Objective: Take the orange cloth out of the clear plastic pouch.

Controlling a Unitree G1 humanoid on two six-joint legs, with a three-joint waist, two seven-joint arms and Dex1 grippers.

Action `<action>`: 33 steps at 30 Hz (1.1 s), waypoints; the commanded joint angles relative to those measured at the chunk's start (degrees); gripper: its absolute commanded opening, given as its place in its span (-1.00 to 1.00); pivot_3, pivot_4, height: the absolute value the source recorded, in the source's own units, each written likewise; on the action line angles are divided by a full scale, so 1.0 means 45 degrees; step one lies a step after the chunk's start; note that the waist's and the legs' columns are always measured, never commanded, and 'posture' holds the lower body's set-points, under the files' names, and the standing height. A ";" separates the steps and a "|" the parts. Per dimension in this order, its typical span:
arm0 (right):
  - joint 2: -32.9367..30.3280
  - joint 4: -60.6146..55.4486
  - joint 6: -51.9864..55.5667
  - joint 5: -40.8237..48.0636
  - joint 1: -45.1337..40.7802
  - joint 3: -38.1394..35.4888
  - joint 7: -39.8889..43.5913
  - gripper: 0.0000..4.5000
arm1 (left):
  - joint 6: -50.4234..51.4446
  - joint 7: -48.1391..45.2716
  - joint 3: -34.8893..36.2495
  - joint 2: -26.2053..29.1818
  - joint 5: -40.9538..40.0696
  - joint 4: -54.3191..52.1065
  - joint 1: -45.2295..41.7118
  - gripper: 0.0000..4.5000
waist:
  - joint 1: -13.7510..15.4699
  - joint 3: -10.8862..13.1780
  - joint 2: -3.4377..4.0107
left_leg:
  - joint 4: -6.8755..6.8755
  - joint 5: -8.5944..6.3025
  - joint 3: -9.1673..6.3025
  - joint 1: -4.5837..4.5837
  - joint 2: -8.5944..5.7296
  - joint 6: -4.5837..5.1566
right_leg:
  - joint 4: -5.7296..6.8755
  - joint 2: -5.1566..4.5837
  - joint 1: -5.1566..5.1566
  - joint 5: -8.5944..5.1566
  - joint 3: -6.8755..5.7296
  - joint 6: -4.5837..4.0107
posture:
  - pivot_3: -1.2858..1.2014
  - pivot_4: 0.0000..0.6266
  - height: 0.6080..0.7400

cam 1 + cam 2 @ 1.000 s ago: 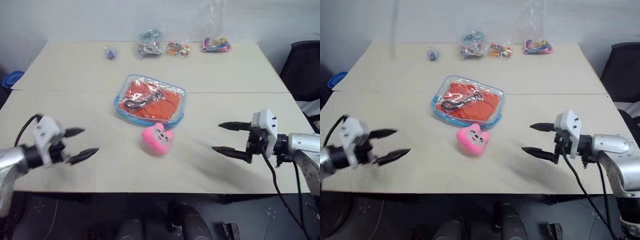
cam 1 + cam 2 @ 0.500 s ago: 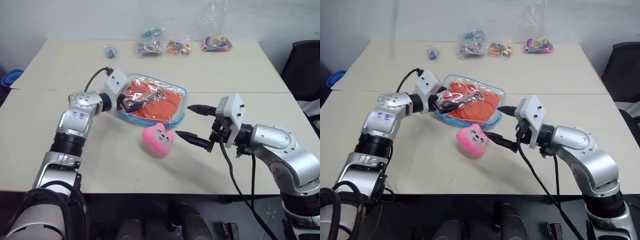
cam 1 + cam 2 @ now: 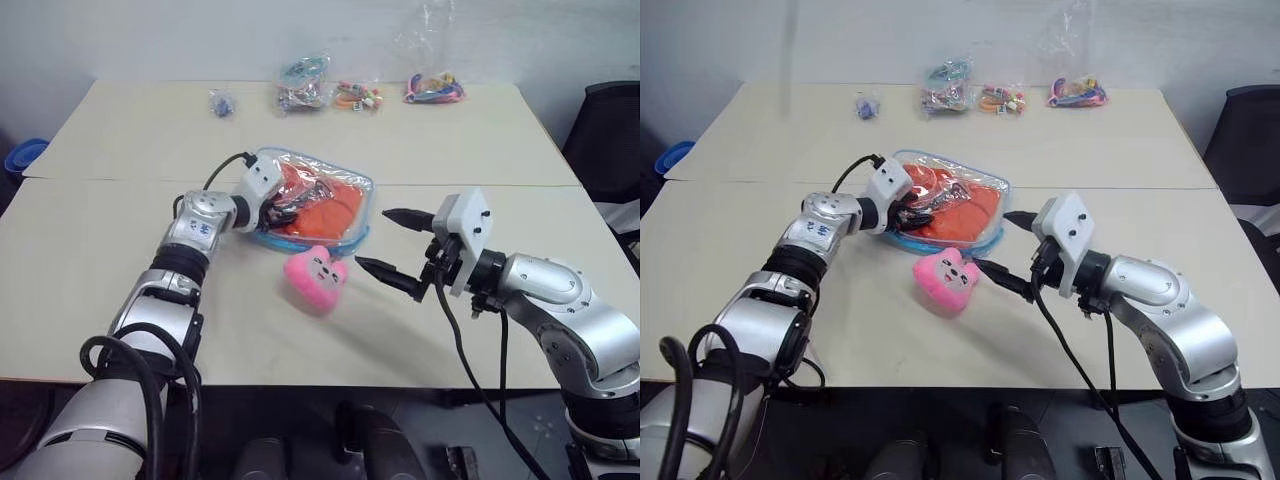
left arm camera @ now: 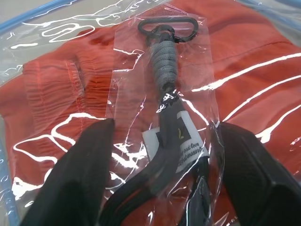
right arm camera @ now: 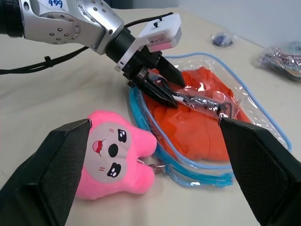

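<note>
Now, by parts:
Left gripper (image 5: 157, 87): fingers parted, tips pressed on the clear plastic pouch (image 3: 352, 236), either side of a black lanyard clip (image 4: 165, 29); nothing clamped.
Right gripper (image 3: 393, 246): wide open, empty, at 3 o'clock of the pink plush toy (image 3: 314, 277).
Orange cloth (image 4: 51, 101): inside the pouch, table centre.
Small bags (image 3: 345, 94): 12 o'clock edge.

Bright orange cloth (image 3: 325, 205) in clear, blue-trimmed pouch (image 3: 352, 238); pink plush toy (image 3: 314, 277); beige table (image 3: 480, 150).
</note>
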 commanded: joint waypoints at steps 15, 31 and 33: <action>-0.0545 -0.0231 -0.0529 0.0286 -0.0257 0.0288 0.2193 1.00 | 0.2929 0.2457 0.4222 0.3750 -0.1011 -0.6462 0.3243 -0.96 | -0.0454 0.0004 -0.0007 | -0.0020 0.0000 -0.0074 0.0032 0.0019 -0.0004 | 0.0021 0.0000 -0.0002 0.0000 0.0025 -0.0001 | 0.03 -0.52 1.00; -0.0237 0.1797 -0.1278 -0.0050 -0.1738 0.1225 0.4200 1.00 | 0.6150 0.4569 0.8870 0.5449 -0.1784 -1.1205 1.1557 -0.96 | -0.0016 -0.0016 -0.0042 | -0.0015 -0.0022 -0.0132 0.0015 0.0010 0.0033 | -0.0014 -0.0057 -0.0009 -0.0003 -0.0014 -0.0005 | 0.03 -0.52 1.00; -0.0246 0.1910 -0.1326 -0.0118 -0.1773 0.1283 0.4372 1.00 | 0.6429 0.4673 0.9172 0.5216 -0.1987 -1.1647 1.1960 -0.86 | 0.0002 -0.0019 -0.0048 | -0.0015 -0.0024 -0.0131 0.0014 0.0011 0.0036 | -0.0019 -0.0056 -0.0009 -0.0003 -0.0016 -0.0005 | 0.03 -0.52 1.00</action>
